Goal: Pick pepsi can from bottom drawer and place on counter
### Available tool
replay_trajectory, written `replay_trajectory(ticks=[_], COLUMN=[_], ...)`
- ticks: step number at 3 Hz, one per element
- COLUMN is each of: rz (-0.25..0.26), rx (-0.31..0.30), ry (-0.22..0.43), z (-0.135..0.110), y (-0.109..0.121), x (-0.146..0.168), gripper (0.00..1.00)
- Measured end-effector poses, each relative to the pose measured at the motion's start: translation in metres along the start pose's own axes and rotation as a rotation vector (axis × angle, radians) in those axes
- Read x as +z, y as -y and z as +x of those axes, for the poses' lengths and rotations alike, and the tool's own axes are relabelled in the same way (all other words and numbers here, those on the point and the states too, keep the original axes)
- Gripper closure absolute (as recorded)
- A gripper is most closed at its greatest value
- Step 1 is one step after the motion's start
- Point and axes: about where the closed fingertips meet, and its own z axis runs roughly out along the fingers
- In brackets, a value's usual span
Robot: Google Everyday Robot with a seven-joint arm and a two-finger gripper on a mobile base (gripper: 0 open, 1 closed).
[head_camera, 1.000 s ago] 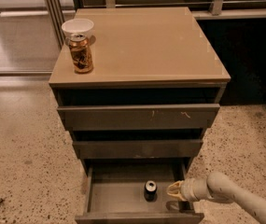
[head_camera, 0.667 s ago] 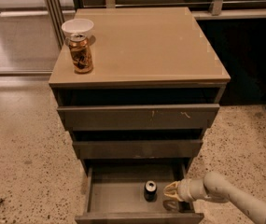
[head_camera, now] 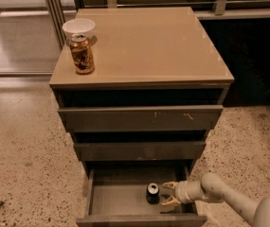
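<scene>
The pepsi can (head_camera: 152, 193), small and dark with a silver top, stands upright on the grey floor of the open bottom drawer (head_camera: 115, 200). My gripper (head_camera: 169, 193) reaches in from the lower right and is open, its fingertips just right of the can, one behind and one in front. The tan counter (head_camera: 158, 46) tops the cabinet above.
A brown-gold patterned can (head_camera: 82, 54) and a white bowl (head_camera: 78, 28) stand at the counter's far left. The two upper drawers (head_camera: 139, 119) are slightly pulled out above the bottom one. Speckled floor surrounds the cabinet; a dark wall stands to the right.
My gripper has moved left inside the bottom drawer, closing the gap to the pepsi can. The can has not moved.
</scene>
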Motion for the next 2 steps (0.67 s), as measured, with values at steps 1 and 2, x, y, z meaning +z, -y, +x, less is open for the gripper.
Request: replay_trajectory(ticks=[1, 2], rz=[-0.016, -0.041], rx=[-0.033, -0.070], ry=[0.030, 0.060], z=[0.001, -0.004], y=[0.004, 0.009], x=[0.016, 0.036], gripper=[0.44, 0.28])
